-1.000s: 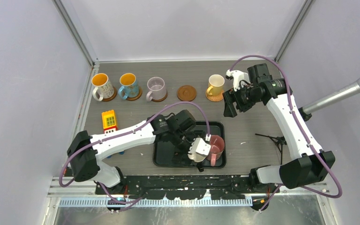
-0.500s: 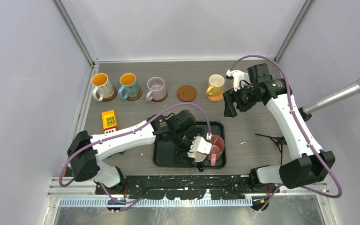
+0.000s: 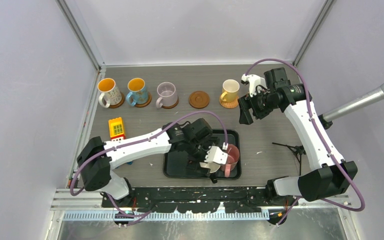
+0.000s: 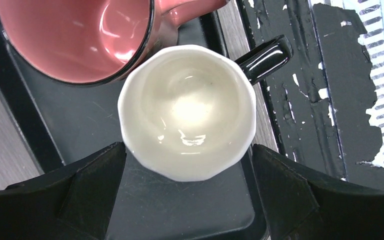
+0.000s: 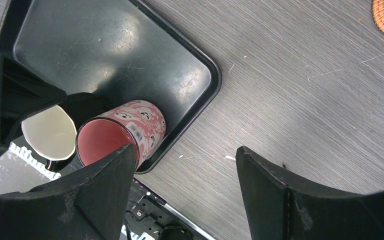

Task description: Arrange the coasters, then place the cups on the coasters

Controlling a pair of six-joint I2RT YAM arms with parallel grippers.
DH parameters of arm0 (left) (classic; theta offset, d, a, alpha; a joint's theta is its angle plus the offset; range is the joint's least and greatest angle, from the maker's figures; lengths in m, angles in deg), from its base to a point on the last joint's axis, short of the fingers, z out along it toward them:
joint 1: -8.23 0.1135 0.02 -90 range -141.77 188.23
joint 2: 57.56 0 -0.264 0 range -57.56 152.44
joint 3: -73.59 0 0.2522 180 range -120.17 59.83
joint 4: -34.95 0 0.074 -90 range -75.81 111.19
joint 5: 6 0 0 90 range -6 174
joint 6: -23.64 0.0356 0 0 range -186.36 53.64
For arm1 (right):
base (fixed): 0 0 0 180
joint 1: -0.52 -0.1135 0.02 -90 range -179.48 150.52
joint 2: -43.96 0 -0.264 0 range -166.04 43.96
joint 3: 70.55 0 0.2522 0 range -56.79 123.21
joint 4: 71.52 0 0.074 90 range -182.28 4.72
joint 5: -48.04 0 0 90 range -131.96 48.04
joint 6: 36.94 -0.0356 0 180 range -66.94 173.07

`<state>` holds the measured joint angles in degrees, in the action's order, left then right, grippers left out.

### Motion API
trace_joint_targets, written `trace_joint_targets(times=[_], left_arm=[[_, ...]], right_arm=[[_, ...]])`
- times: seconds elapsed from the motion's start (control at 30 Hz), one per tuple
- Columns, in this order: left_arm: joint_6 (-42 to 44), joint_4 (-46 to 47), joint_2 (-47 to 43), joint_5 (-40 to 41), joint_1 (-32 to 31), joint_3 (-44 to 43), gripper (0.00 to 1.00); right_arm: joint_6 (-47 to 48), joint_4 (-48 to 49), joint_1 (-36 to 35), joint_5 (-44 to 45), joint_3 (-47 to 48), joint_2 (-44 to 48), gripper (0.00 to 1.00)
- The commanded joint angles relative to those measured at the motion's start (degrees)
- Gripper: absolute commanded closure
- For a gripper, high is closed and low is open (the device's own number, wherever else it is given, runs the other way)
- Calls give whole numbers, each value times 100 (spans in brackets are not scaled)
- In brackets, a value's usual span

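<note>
**Cream cup [image 4: 187, 110] grab: pink cup [image 4: 75, 35] crowding**
Left jaws were spread around the cream cup in the tray [image 4: 80, 125], near-right corner, not pinching. Pink cup sat just beside; closing could bump it. Right jaws were spread, empty.

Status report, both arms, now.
Left gripper open, straddling cream cup in tray. Right gripper open, empty. Pink cup close beside it.
</note>
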<state>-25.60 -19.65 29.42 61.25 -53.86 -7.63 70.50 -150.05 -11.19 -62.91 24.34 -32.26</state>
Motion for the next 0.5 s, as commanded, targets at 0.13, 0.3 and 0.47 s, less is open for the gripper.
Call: trace_joint_targets(times=[0.13, 0.3, 0.47], left_arm=[[-112, 373, 288, -278, -91, -192, 0], [-257, 585, 418, -241, -103, -181, 0], [-355, 820, 399, -127, -106, -41, 0]], right_arm=[[-21, 147, -6, 99, 161, 117, 22], [-20, 145, -9, 117, 124, 126, 22], [-22, 166, -1, 144, 140, 108, 22]])
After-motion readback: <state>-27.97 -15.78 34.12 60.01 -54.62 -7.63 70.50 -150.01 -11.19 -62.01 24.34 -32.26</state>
